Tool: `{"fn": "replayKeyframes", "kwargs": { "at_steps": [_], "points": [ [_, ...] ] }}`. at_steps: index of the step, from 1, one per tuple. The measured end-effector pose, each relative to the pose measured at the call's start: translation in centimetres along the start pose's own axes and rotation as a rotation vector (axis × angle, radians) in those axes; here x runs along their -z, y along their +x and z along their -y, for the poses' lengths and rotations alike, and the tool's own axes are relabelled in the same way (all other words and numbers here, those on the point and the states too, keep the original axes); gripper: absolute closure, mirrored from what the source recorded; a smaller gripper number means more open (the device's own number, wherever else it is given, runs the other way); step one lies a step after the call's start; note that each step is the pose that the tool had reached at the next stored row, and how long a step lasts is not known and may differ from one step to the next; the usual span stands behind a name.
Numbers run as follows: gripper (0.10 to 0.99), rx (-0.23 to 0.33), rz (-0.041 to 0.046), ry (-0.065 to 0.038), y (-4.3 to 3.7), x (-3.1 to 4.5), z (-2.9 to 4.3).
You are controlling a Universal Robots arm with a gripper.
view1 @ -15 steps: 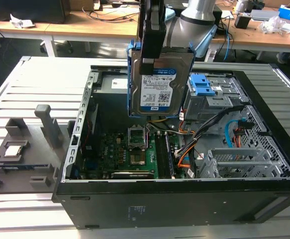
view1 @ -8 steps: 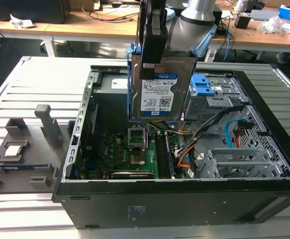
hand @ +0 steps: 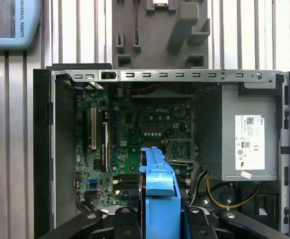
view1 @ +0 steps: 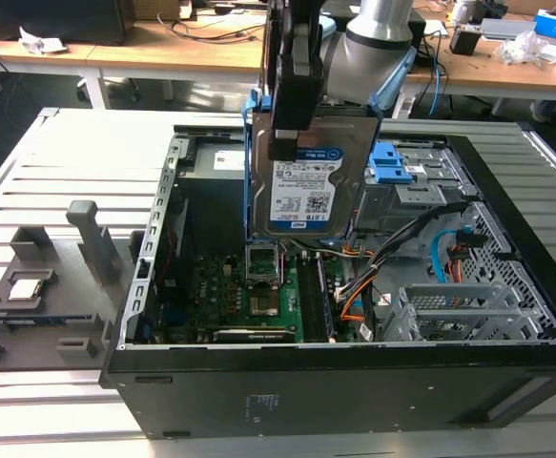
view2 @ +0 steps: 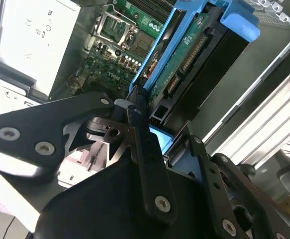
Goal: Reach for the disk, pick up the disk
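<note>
Above the open black computer case point(view1: 506, 382), gripper point(view1: 287, 143) pinches silver-grey hard disk with blue bracket point(view1: 311, 186) upright, lifted clear of its bay.

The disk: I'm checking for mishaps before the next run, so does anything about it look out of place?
Nothing looks damaged. The disk hangs upright in the gripper above the open computer case, out of any bay, in its blue bracket.

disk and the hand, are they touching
Touching. In the exterior view the hand is clamped on the disk, which hangs upright above the open case. The second wrist view shows a black finger against its blue bracket.
</note>
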State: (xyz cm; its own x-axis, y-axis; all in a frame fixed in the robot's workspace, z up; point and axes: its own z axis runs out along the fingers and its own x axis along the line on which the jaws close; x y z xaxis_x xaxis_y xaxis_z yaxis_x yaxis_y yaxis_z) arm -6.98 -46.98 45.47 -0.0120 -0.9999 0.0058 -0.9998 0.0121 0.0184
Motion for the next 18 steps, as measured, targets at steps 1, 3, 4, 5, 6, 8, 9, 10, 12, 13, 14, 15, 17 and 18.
{"fn": "replayKeyframes", "kwargs": {
  "at_steps": [1,3,4,5,6,8,9,10,12,13,14,15,17,18],
  "points": [
    [0.722,0.000,0.0000,0.000,0.20,0.00,0.00],
    [0.722,0.000,0.0000,0.000,0.49,0.00,0.01],
    [0.722,0.000,0.0000,0.000,0.77,0.00,0.02],
    [0.722,0.000,0.0000,0.000,0.96,-0.01,0.02],
    [0.722,0.000,0.0000,0.000,1.12,-0.01,0.02],
    [0.722,0.000,0.0000,0.000,1.47,-0.01,0.03],
    [0.722,0.000,0.0000,0.000,1.71,-0.01,0.03],
    [0.722,0.000,0.0000,0.000,2.01,-0.02,0.03],
    [0.722,0.000,0.0000,0.000,2.40,-0.02,0.05],
    [0.722,0.000,0.0000,0.000,2.52,-0.02,0.05],
    [0.722,0.000,0.0000,0.000,2.68,-0.02,0.05],
    [0.722,0.000,0.0000,0.000,2.81,-0.02,0.05],
    [0.722,0.000,0.0001,0.000,3.16,-0.03,0.06],
    [0.722,0.000,0.0000,0.000,3.25,-0.03,0.06]
  ]
}}
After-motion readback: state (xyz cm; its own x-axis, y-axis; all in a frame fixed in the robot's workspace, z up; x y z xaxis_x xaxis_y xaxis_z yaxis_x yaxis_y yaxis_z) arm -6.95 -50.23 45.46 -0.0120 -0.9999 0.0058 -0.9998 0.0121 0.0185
